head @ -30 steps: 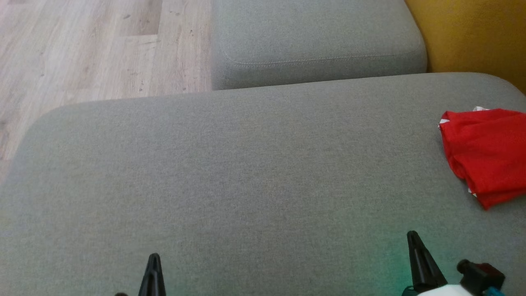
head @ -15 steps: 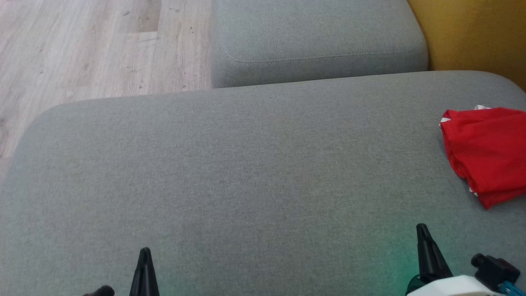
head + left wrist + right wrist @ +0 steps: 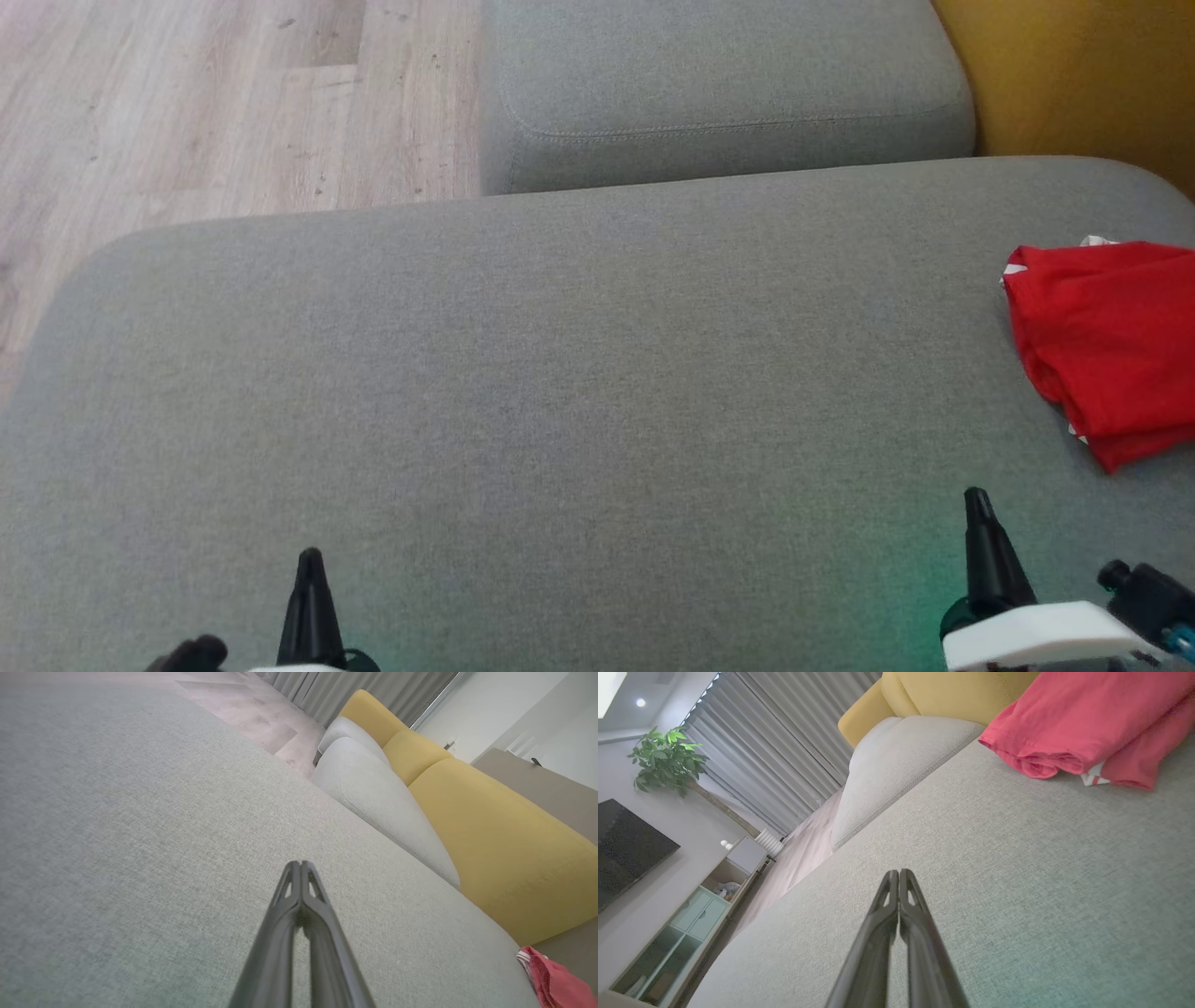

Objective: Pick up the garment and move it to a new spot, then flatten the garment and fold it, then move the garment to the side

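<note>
Garment [image 3: 1106, 350] lay loosely folded at 3 o'clock on the grey seat cushion [image 3: 560, 373] and hadn't moved in the last second. Left gripper [image 3: 311, 555] drifted toward 10 o'clock, right gripper [image 3: 976, 495] toward 2, nearer the cloth. Both were pressed together and empty. Probably a fresh reach or a post-fold retreat; couldn't tell which.

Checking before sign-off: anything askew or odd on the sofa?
Nothing spilled or damaged. The red fabric garment lies loosely folded at the right end of the grey fabric sofa seat, edges uneven, white trim peeking out.
</note>
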{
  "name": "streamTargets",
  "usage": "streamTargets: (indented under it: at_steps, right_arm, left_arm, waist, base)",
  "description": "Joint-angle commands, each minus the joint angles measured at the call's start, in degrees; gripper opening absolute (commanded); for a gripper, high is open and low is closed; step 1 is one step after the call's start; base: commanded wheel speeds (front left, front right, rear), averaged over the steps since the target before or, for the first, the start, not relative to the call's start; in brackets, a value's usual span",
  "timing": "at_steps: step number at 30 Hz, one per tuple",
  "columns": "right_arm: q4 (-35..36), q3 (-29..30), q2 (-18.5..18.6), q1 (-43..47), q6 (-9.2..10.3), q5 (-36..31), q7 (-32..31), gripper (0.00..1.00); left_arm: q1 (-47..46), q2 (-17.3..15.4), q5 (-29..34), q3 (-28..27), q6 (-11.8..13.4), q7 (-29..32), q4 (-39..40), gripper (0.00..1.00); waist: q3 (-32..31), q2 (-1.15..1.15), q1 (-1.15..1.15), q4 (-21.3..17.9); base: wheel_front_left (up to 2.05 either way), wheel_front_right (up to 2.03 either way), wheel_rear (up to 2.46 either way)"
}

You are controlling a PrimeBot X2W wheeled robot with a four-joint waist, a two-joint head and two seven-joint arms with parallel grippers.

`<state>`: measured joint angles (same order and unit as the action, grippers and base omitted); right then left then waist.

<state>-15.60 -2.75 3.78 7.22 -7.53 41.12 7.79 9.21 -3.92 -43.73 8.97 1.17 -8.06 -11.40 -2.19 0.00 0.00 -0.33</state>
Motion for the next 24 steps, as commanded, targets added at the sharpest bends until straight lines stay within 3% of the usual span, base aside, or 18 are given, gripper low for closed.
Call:
streamTargets:
  at_steps: [1, 24]
  right_arm:
    - [1.8, 0.1, 0.9, -2.9, 0.02, 1.6, -0.4, 0.00]
    - [1.8, 2.1, 0.9, -6.0, 0.02, 17.2, -4.0, 0.00]
  left_arm:
    - [-3.1, -0.7, -1.4, -1.5, -0.5, 0.2, 1.4, 0.00]
    - [-6.7, -0.9, -16.5, -4.8, -2.9, 3.8, 0.2, 0.00]
  waist:
    - [0.0, 0.00, 0.00, 0.0]
    - [0.7, 0.00, 0.00, 0.1]
  base:
    - [0.00, 0.00, 0.00]
    - [0.00, 0.00, 0.00]
